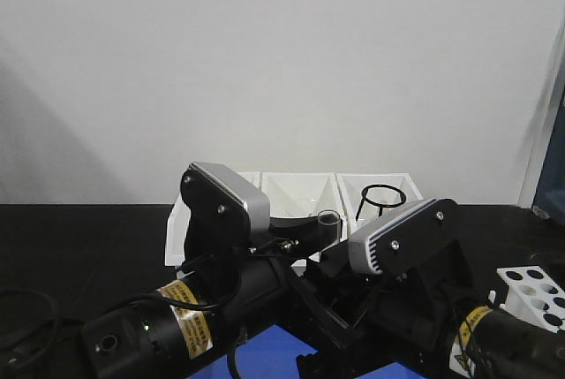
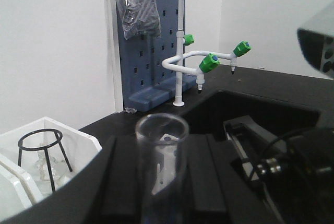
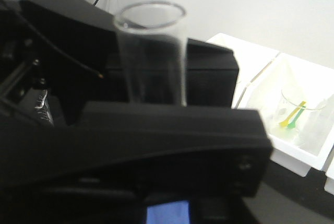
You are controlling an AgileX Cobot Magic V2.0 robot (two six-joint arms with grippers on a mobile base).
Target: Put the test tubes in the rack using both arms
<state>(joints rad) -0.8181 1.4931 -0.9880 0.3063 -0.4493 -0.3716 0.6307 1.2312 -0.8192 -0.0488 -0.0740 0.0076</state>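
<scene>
Over black surface, pinches clear glass test tube between left fingers, base hidden; cannot tell state of right fingers.

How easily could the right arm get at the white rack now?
Probably yes: the rack sits on the black bench close beside the right arm, with nothing visible between them. That arm points toward the test tube in the middle, so it must swing outward first.

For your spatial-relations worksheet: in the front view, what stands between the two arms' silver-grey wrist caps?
A clear test tube, open rim up, stands between the left cap and right cap, seen in the front view.
</scene>
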